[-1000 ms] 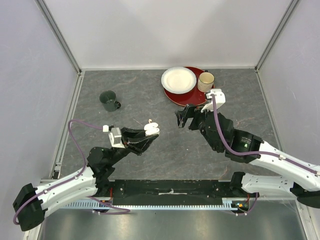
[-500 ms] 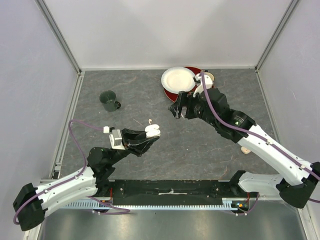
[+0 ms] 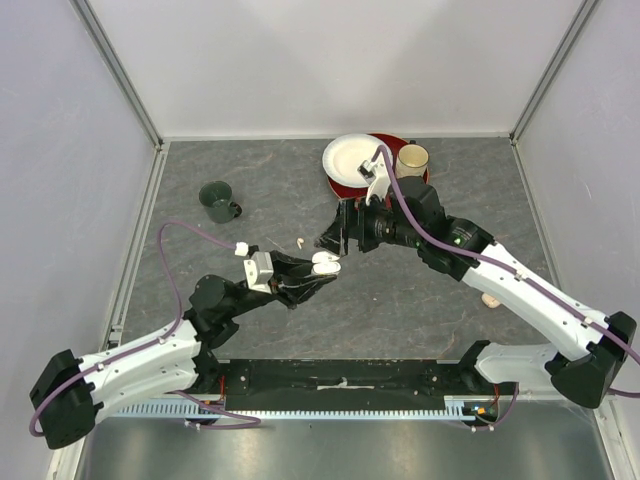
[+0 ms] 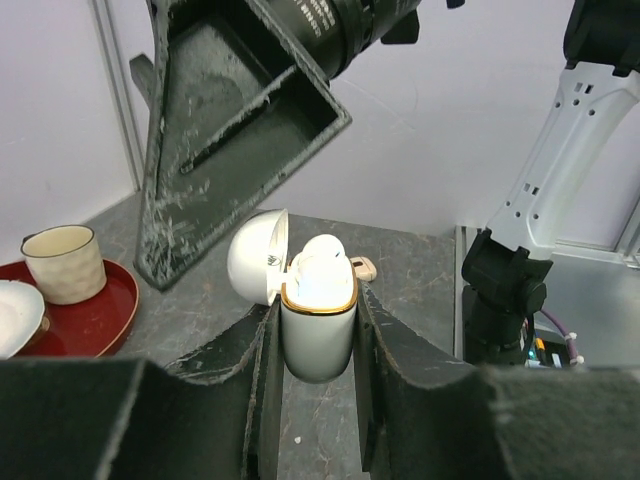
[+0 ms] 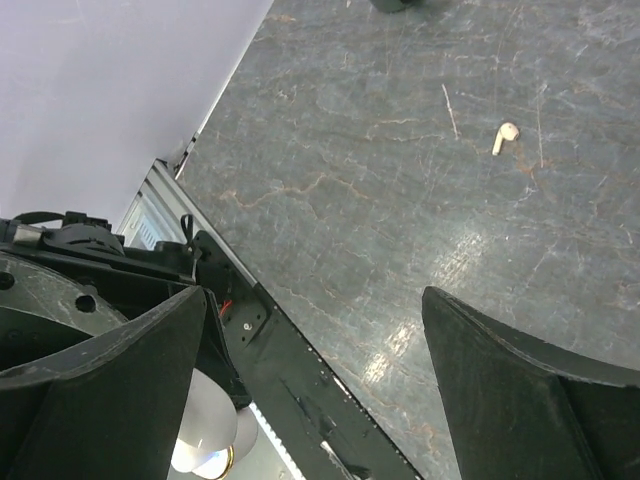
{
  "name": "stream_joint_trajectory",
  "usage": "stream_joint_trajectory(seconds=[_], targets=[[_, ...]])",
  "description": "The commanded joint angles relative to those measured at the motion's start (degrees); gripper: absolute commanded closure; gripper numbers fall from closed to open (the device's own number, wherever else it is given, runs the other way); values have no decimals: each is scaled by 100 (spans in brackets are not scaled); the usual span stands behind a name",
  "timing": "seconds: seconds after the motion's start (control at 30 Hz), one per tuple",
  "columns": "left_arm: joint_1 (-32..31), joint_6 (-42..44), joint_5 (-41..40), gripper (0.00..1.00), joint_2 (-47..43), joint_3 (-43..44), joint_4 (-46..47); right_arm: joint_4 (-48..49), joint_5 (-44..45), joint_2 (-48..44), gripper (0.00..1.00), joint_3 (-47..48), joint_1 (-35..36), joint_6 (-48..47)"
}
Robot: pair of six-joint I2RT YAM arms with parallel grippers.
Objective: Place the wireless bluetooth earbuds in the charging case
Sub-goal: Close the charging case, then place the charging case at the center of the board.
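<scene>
Left wrist view: my left tool [image 4: 318,335] is clamped on the charging case [image 4: 317,350], one finger on each side of its body. It holds the case upright with the lid swung open to the left. A white earbud [image 4: 322,252] sits in the mouth of the case, its rounded head poking above the gold rim; I cannot tell how deep it is seated.

Just above the case and slightly left of it hangs the right tool [image 3: 335,236], its jaws spread wide apart. One scuffed finger fills the upper part of this view without touching the case. On the right wrist camera the case shows below one of that tool's fingers.

A loose earbud [image 3: 302,243] lies on the counter [image 3: 270,190] near the case, just beyond it in the top view. Well beyond the case sits a red tray [image 4: 100,320] carrying a white plate [image 3: 350,158] and a cream cup [image 4: 62,262]. A dark green mug [image 3: 218,201] stands well to the case's left. A small pale piece [image 3: 490,299] lies well to its right, too small for me to identify.
</scene>
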Motion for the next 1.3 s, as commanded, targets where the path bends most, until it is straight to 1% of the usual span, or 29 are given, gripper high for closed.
stream_joint_trajectory(seconds=[0.0, 0.13, 0.3, 0.57, 0.7, 0.73, 0.77, 0.83, 0.93, 0.97, 1.0, 1.1, 1.17, 1.2, 1.23, 1.27], targets=[[9, 0, 293, 98, 207, 303, 328, 247, -247, -234, 4, -198, -6, 152], [0, -246, 206, 98, 242, 154, 584, 168, -335, -278, 4, -295, 3, 117], [9, -335, 91, 98, 207, 13, 742, 63, -537, -278, 3, -295, -14, 91], [9, -238, -76, 98, 330, 13, 813, 28, -423, -331, 2, -453, -6, 47], [9, -413, -216, 98, 357, 39, 699, -16, -257, -375, 2, -576, -5, 47], [9, -483, -373, 98, 357, 66, 638, -43, -143, -427, 2, -620, -6, 116], [9, -589, -479, 98, 322, 83, 550, -78, 285, -471, 2, -646, -6, 178], [9, -1080, -953, 98, 278, 188, 120, -139, 761, -655, 2, -778, -6, 406], [9, -1441, -1262, 98, 181, 364, -538, -174, 1499, -910, 2, -857, -6, 652], [9, -1564, -1376, 98, 155, 426, -732, -218, 1937, -981, 2, -875, -6, 758], [18, -1757, -1594, 98, 102, 539, -1134, -262, 2133, -1051, 2, -901, -6, 837], [70, -2004, -1807, 98, 110, 690, -1568, -350, 2756, -1358, 2, -1051, -14, 996], [132, -2275, -1956, 98, 181, 733, -1936, -429, 2995, -1517, 2, -1112, -6, 1083], [254, -2625, -1974, 98, 224, 716, -2034, -543, 3135, -1543, 2, -1121, -14, 1110], [316, -2794, -1957, 98, 338, 664, -2043, -570, 3145, -1570, 2, -1112, -6, 1110], [386, -3239, -1966, 98, 400, 620, -2096, -622, 3145, -1561, 2, -1104, -23, 1110]])
